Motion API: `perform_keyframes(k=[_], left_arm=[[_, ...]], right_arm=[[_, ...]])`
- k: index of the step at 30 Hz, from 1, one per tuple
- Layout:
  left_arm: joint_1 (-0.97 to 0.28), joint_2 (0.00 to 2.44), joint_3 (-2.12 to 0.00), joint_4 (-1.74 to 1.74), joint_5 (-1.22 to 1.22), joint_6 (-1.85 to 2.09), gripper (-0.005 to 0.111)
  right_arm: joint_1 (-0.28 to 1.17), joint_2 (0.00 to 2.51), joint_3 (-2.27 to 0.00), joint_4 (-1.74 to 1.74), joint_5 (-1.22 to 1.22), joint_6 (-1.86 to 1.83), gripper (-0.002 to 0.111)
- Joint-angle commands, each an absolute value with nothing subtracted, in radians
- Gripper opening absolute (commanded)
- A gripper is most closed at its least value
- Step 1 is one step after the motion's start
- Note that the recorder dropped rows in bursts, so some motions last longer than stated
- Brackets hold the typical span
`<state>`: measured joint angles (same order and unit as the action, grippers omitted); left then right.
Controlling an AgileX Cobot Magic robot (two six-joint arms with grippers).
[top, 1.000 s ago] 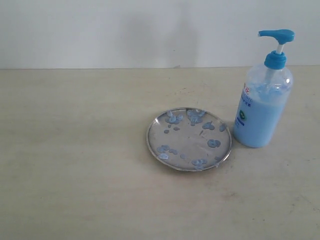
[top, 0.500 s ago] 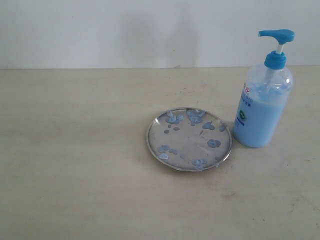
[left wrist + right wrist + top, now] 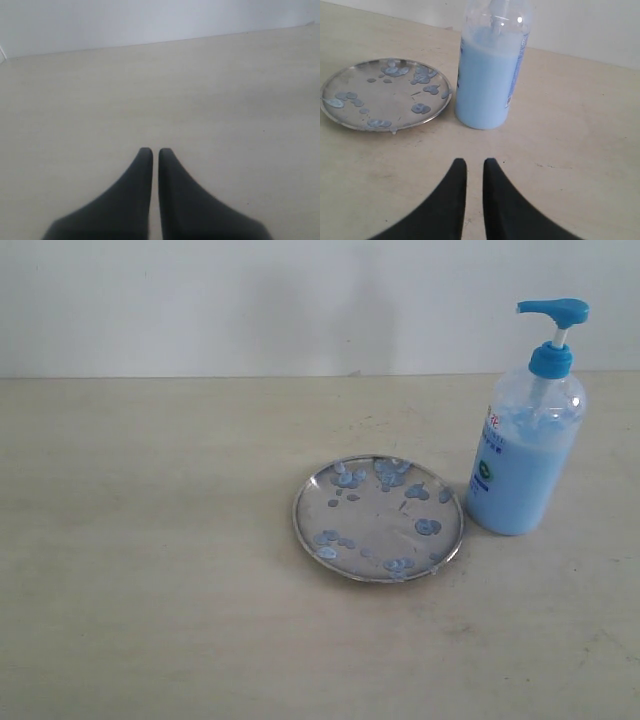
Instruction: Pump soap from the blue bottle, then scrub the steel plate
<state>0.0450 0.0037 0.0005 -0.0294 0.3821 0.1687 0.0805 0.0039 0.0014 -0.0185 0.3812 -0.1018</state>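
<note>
Above table [image 3: 225, 100] | left jaws closed, empty | right jaws closed, empty

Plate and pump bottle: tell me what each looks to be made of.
Plate: looks like polished metal, probably steel; it is shiny, mirrors the light, and has a thin raised rim. Bottle: clear, glossy plastic, likely; the pale blue soap shows through its wall. Pump head: opaque bright blue plastic, by its smooth moulded look.

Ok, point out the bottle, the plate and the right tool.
bottle [image 3: 522, 475], exterior view, on the lower body.
plate [image 3: 376, 518], exterior view, bare steel near the middle.
right tool [image 3: 475, 163], right wrist view, midway between its fingertips.
</note>
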Motion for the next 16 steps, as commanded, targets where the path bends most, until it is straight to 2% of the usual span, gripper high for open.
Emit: perform_keyframes(k=[1, 16], left_arm=[[0.049, 0.0, 0.0, -0.038, 0.364, 0.177, 0.004], [0.049, 0.0, 0.0, -0.038, 0.366, 0.177, 0.004]], right_arm=[[0.082, 0.0, 0.0, -0.029, 0.378, -0.104, 0.002], [0.082, 0.0, 0.0, -0.029, 0.378, -0.104, 0.002]])
